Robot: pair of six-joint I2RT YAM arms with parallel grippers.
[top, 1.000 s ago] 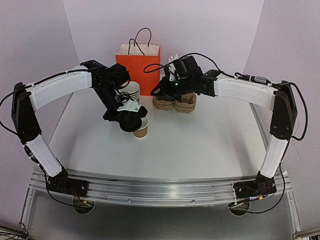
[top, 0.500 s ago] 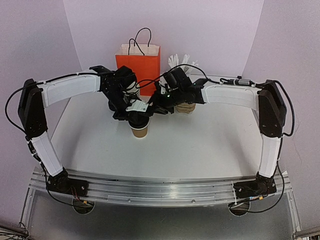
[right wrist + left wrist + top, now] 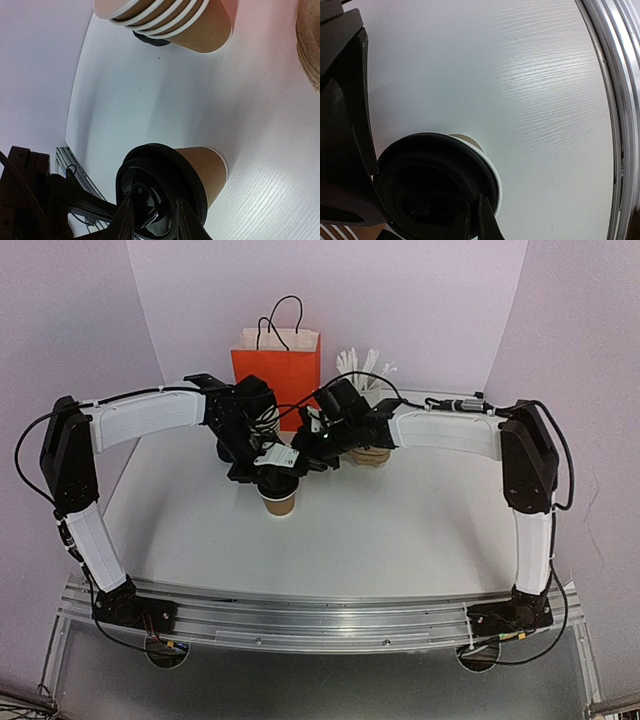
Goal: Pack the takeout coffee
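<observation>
The takeout coffee [image 3: 280, 499] is a brown paper cup [image 3: 209, 170] standing mid-table, with a black dome lid [image 3: 159, 176] lying on its mouth. In the left wrist view the lid [image 3: 436, 187] covers the cup, and a strip of white rim [image 3: 495, 176] shows at one side. My left gripper [image 3: 474, 212] is shut, pinching the lid's edge, and hangs over the cup [image 3: 266, 466]. My right gripper [image 3: 155, 216] has come in from the right [image 3: 308, 457]. Its fingers stand apart just above the lid's top, with nothing clamped between them.
A stack of lidless brown cups [image 3: 165, 20] stands behind, with loose black lids [image 3: 150, 39] beside it. An orange paper bag [image 3: 277, 375] is at the back wall. A pulp cup carrier [image 3: 372, 454] lies to its right, with white cutlery [image 3: 360, 362] behind.
The left gripper carried the lid from beside the open cup onto its mouth. The right arm swung left from the carrier to the cup. The cup stayed mid-table.
</observation>
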